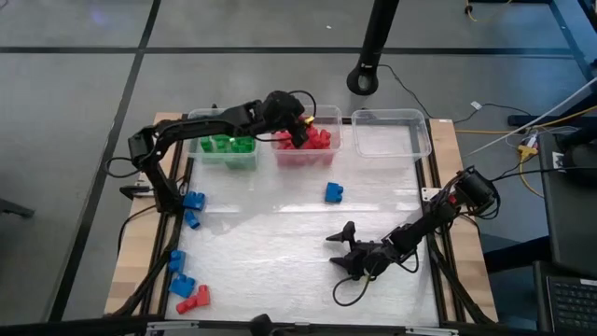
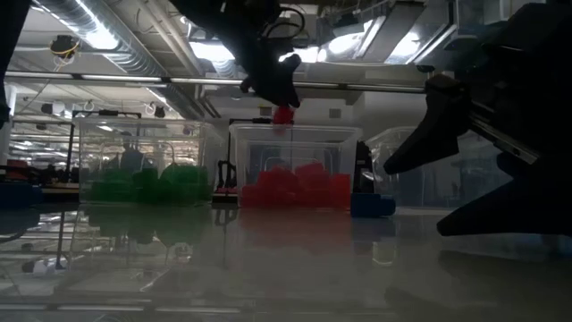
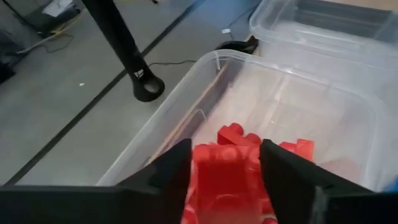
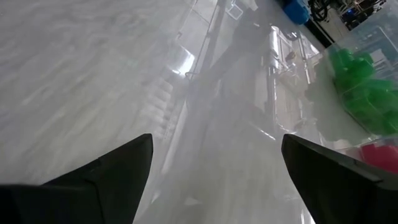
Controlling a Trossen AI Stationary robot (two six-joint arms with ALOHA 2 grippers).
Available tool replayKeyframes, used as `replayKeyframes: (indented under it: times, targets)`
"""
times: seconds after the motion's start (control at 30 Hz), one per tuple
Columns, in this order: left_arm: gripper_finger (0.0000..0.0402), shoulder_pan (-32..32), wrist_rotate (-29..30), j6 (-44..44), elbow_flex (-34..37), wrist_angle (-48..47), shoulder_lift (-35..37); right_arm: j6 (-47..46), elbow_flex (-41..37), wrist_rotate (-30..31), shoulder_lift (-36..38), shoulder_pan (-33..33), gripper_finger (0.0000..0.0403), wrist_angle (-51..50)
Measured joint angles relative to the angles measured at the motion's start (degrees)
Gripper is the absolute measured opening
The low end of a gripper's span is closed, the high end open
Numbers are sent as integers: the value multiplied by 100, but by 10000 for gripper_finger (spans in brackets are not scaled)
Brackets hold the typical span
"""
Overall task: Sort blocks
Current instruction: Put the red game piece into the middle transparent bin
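Note:
My left gripper (image 1: 300, 132) hangs over the middle clear bin (image 1: 331, 116), shut on a red block (image 3: 217, 177); in the low view that block (image 2: 283, 114) shows above the bin's rim. More red blocks (image 1: 317, 145) lie in this bin, and green blocks (image 1: 229, 146) fill the bin to its left (image 1: 195, 118). One blue block (image 1: 334, 192) lies on the table's middle. Blue blocks (image 1: 192, 202) and a red one (image 1: 193, 299) lie by the left edge. My right gripper (image 1: 342, 248) is open, low over the table near its near edge, touching nothing. My left gripper pinches the red block (image 3: 219, 163) between its two fingers (image 3: 176, 163), one on each side of it, coming from above and slanting toward the far edge. The block is lifted clear, above the red pile in the middle bin.
A third clear bin (image 1: 392, 140) with nothing in it stands to the right of the red one. More blue blocks (image 1: 179, 280) lie at the near left corner. A black stand's base (image 1: 366, 79) sits on the floor beyond the bins. A blue block lies on the table between the bins and my right gripper.

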State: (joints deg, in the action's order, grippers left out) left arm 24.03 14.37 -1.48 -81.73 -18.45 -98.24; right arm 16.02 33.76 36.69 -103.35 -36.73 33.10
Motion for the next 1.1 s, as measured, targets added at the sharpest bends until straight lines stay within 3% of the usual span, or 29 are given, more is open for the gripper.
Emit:
replayKeyframes:
  times: [0.17,0.3,0.57,0.87,1.1]
  targets:
    - [231,-73,-243,63,0,-196,54,29,0,2,0,0,356,-2]
    - [250,-395,-238,-2,2,-610,426,30,0,-7,0,0,356,-7]
    - [253,-2016,-212,506,0,-2263,1257,266,-2,198,0,62,356,81]
    - [253,-4229,177,2869,183,-4038,1283,572,-17,282,-15,473,356,414]
    - [253,-5654,195,5388,860,-4085,1276,560,-17,280,-15,575,356,479]
